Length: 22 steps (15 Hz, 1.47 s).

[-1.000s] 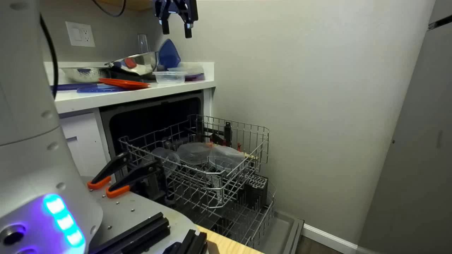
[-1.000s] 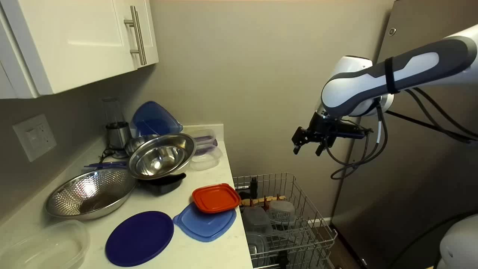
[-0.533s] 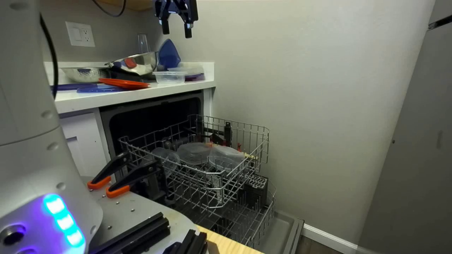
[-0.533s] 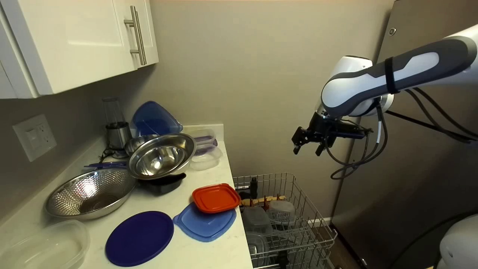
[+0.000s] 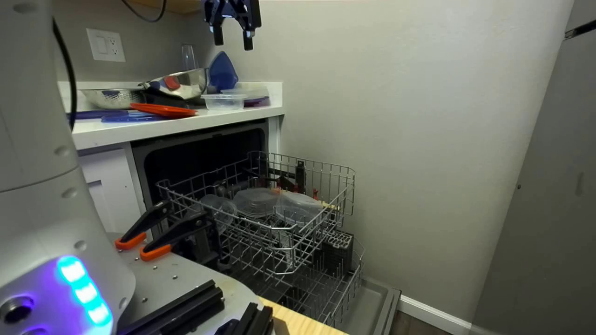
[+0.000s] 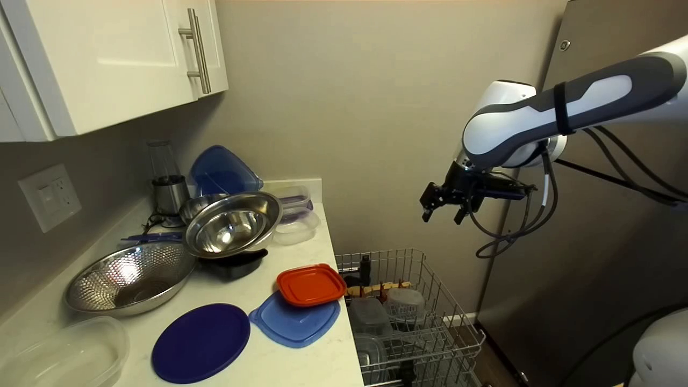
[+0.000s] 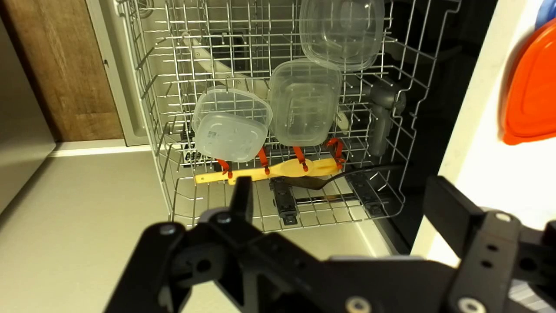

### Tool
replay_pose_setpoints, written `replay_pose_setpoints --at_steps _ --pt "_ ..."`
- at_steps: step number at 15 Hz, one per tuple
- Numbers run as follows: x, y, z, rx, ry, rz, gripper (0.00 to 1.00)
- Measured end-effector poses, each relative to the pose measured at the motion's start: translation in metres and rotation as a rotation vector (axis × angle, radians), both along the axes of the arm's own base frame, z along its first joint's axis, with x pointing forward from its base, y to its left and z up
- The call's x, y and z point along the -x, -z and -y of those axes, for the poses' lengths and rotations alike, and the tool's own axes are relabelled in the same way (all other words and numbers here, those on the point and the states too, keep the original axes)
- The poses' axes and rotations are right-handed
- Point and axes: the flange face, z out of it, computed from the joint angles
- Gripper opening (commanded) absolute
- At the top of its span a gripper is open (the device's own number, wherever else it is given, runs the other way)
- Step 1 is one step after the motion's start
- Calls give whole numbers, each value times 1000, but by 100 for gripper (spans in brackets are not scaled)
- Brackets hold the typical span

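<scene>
My gripper (image 5: 233, 42) is open and empty, with its black fingers pointing down. In an exterior view (image 6: 442, 217) it hangs in the air above the dishwasher's pulled-out upper rack, and it touches nothing. In the wrist view the fingers (image 7: 341, 187) stand wide apart with the rack beyond them. The rack holds clear plastic containers (image 7: 306, 108) and wooden utensils (image 7: 295, 168) beside red clips. A red lid (image 6: 312, 285) lies partly on a light blue lid (image 6: 301, 330) at the counter's edge. A dark blue round lid (image 6: 200, 343) lies near them.
The white counter (image 6: 328, 365) also bears steel bowls (image 6: 231, 226), a colander (image 6: 131, 277), a clear container (image 6: 67, 349) and a leaning blue lid (image 6: 223, 169). A white cabinet (image 6: 118, 59) hangs above it. Walls and a tall grey door (image 6: 570, 231) bound the space.
</scene>
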Motion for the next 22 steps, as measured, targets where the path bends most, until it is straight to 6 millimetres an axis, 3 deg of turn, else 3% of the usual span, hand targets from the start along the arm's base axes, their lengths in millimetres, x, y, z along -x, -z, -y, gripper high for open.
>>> replay_pose_setpoints --at_steps 4,6,11,15,22 --pt "-1 1 1 -1 3 -3 100" --pt "-6 11 6 -4 14 -26 100" --pt "-52 73 26 -7 66 -92 100" --pt "-94 119 28 -3 86 -148 100" --pt "-140 172 25 49 82 -167 100"
